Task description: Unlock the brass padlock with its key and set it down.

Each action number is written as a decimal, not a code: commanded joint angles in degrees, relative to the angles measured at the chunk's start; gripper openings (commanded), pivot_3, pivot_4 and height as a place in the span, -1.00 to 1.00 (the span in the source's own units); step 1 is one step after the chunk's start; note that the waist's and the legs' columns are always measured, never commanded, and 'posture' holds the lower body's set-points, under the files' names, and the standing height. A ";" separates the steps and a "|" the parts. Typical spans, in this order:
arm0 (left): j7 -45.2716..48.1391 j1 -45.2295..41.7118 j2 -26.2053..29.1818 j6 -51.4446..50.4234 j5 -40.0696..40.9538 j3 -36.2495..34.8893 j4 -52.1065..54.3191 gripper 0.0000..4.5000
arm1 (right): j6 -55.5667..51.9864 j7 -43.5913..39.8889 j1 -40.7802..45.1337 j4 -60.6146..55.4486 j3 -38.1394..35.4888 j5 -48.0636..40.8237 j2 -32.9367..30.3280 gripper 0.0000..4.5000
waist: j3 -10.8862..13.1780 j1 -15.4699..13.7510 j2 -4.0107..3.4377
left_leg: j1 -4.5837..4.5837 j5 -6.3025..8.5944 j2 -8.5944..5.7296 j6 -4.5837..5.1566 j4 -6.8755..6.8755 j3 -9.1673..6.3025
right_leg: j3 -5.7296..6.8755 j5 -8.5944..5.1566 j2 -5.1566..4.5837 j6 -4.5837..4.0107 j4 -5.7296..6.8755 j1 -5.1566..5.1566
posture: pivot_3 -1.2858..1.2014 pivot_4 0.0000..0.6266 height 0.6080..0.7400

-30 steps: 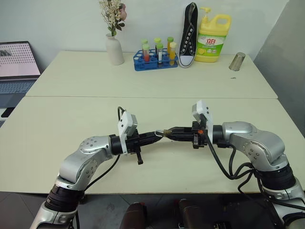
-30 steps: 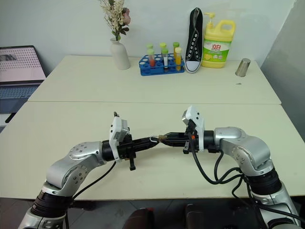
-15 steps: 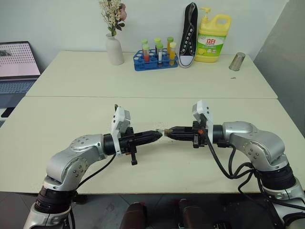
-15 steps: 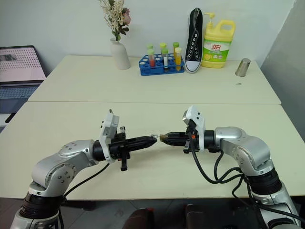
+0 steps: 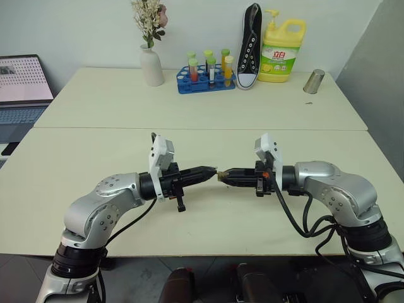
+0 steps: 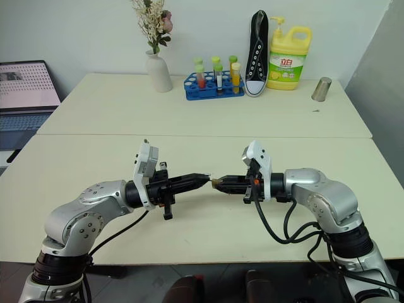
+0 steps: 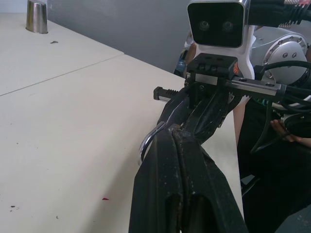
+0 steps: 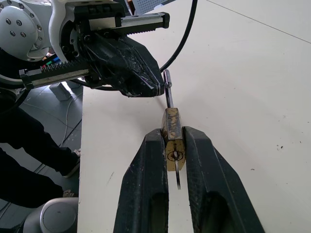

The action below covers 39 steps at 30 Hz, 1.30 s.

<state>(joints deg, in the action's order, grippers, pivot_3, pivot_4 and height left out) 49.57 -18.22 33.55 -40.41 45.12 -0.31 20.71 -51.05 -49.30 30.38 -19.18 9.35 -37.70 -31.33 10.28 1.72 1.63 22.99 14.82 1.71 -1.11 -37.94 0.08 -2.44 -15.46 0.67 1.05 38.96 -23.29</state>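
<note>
The brass padlock point(image 8: 172, 138) is held in the air above the near half of the counter point(image 5: 189, 101), roughly midway between its left and right edges, pinched between the narrow-set fingers point(image 8: 146, 189) of the right gripper point(image 5: 222, 176). Its keyhole face looks back toward the right wrist, and its silver shackle point(image 8: 167, 90) points away toward the left gripper point(image 6: 203, 179). That gripper's fingers point(image 7: 170, 160) are pressed fully together, their tips right at the shackle; in the left wrist view the silver loop curves out beside them, but whether they pinch it or merely sit against it I cannot tell.

A thin metal sliver hangs below the keyhole in the right wrist view. It may be the key, though I cannot make that out for certain.

The grip looks like the main weakness. The right fingers hold only the broad sides of a very small, smooth body, so any sideways or twisting load from the left arm could roll the padlock between the pads or squeeze it out. It would then fall to the counter and could skid toward the near edge.

If the left fingers pull on the shackle while it is latched, the two arms would be working against each other, which may shift the padlock in the right fingers.

If that sliver is the key and sits loosely, a jolt could shake it free.
</note>
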 commanded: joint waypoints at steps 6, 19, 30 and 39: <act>10.48 1.32 8.80 30.36 -23.61 4.75 -3.45 -1.00 | -2.72 0.11 0.15 -0.95 -2.11 -2.20 -0.40 -0.94 | 0.03 -0.02 -0.05 | -0.05 0.00 0.00 0.00 0.07 0.06 | -0.05 -0.02 0.02 -0.05 -0.01 -0.02 | 0.03 -0.52 1.00; 18.02 3.73 10.10 53.83 -30.34 5.37 -14.23 0.77 | -15.54 6.63 -0.73 1.87 -3.95 -6.21 2.38 -0.94 | 0.03 0.00 -0.05 | 0.01 0.00 0.03 0.00 0.06 0.08 | -0.01 -0.04 -0.26 -0.07 -0.06 -0.03 | 0.03 -0.52 1.00; 19.08 4.58 10.14 51.71 -29.73 5.95 -13.14 1.00 | -21.48 15.12 1.23 12.59 -4.24 -2.90 9.00 -0.94 | 0.04 0.11 -0.05 | 0.01 0.00 0.03 0.00 0.06 0.07 | 0.00 -0.04 -0.23 -0.06 -0.03 -0.04 | 0.03 -0.52 1.00; 18.50 5.14 9.82 51.81 -30.51 6.58 -12.68 1.00 | -22.56 14.76 1.96 16.19 -2.16 -0.53 8.71 -0.94 | 0.04 0.12 -0.06 | 0.01 0.00 0.04 0.00 0.07 0.07 | 0.00 -0.04 -0.22 -0.06 -0.03 -0.05 | 0.03 -0.52 1.00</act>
<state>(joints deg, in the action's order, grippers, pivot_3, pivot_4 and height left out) 68.22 -13.09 43.49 10.65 14.57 6.58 6.23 -73.14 -34.12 31.15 -2.47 6.93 -38.73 -22.10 10.32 1.84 1.58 23.00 14.82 1.74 -1.11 -37.87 0.15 -2.45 -15.49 0.46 0.99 38.93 -23.33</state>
